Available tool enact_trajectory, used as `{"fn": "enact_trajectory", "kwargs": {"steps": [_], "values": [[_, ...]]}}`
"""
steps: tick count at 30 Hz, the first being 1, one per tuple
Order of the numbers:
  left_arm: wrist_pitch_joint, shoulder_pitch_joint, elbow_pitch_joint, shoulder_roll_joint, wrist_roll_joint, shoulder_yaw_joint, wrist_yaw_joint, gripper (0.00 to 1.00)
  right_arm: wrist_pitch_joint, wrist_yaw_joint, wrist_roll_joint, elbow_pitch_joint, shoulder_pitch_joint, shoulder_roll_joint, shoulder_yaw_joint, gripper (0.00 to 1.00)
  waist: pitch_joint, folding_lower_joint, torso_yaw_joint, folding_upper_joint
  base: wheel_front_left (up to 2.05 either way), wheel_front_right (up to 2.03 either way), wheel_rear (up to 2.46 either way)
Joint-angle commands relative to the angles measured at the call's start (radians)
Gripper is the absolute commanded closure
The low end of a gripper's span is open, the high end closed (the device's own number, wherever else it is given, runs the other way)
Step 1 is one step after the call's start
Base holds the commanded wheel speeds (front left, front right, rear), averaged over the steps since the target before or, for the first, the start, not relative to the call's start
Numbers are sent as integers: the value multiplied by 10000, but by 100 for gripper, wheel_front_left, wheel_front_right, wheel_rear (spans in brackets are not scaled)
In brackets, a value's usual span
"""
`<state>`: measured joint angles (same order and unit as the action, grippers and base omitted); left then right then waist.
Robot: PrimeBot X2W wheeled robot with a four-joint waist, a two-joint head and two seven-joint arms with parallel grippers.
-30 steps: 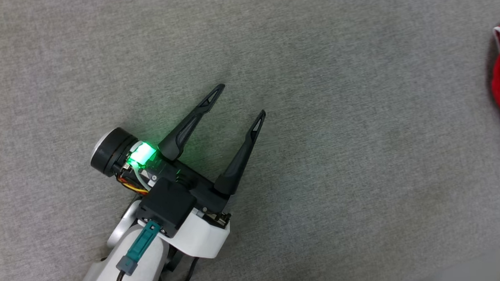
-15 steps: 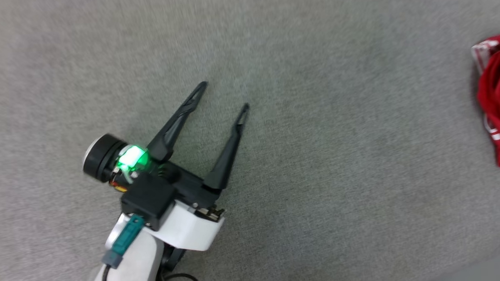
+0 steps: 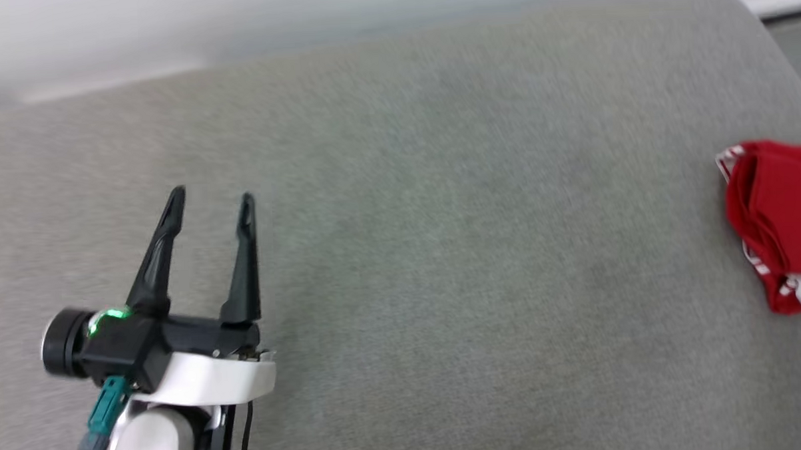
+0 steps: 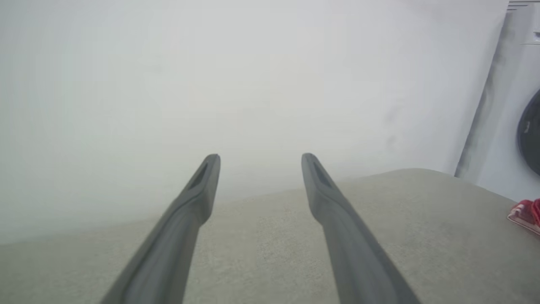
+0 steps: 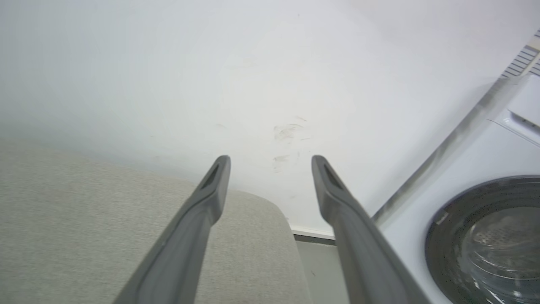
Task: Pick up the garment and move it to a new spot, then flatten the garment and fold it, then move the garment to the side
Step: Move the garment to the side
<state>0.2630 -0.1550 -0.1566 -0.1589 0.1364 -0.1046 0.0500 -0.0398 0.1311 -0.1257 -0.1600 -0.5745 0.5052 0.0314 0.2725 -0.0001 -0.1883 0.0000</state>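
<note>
The garment (image 3: 777,225) lies folded in a compact bundle at the right edge of the grey cushion (image 3: 440,217), cut off by the frame. Its long axis runs near to far, with striped trim along its left side; I cannot tell which end is the collar. The left gripper (image 3: 211,197), near left, and the right gripper (image 5: 271,162) are both released, with nothing between their fingers. The washing machine (image 5: 485,236) drum's contents are unclear

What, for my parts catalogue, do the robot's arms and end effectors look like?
The left end effector has two long, tapering black fingers with slotted tips, a black base with a green light, a teal plug and a white forearm. The right end effector has matching fingers.
</note>
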Motion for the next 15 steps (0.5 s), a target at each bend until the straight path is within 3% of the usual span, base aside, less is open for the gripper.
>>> {"fn": "enact_trajectory", "kwargs": {"steps": [1,9,15], "values": [[21,235,50,111,-17,165,-71,0,98,-7,-97,415,510,-423,50,0,-654,1,515,0,0,0,0],[20,1144,504,498,69,600,105,0,905,-7,-627,2192,2943,-2466,413,0,-1433,1,1237,0,0,0,0],[21,1537,918,680,65,687,254,0,1612,-7,-915,2240,4260,-3417,401,0,-1661,1,1582,0,0,0,0]]}}
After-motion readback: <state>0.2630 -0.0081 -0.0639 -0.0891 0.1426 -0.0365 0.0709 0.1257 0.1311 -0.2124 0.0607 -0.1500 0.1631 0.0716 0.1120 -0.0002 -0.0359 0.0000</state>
